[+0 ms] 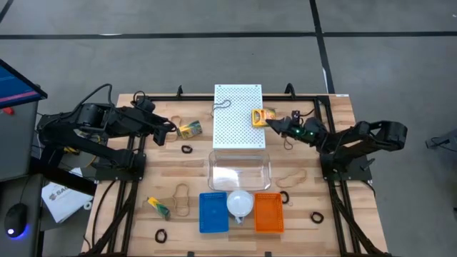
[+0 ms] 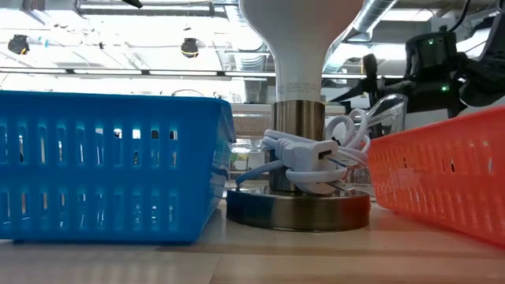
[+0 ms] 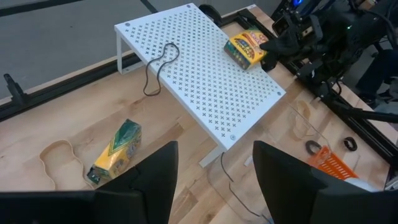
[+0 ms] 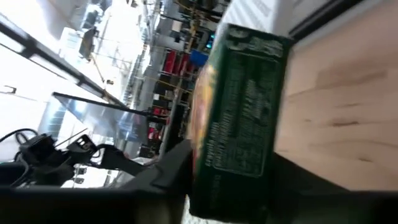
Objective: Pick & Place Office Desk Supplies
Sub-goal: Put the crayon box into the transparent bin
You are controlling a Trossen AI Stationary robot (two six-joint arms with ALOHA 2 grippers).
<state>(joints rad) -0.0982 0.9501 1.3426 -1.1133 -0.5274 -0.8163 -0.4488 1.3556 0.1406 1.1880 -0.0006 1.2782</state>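
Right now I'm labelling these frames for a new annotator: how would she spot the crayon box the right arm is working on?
Find the white perforated shelf at the table's back middle. On its right edge lies a yellow crayon box, with the right end effector closing around it. The other two crayon boxes lie on bare wood, left of the shelf.

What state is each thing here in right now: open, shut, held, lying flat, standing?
right gripper: closed around a crayon box at the white shelf's edge
crayon box: resting on the white shelf, gripped
left gripper: open, holding nothing, above the wood table
second crayon box: lying on the table, untouched
third crayon box: lying flat by a rubber band
clear bin: upright, looks empty
blue basket: upright
orange basket: upright
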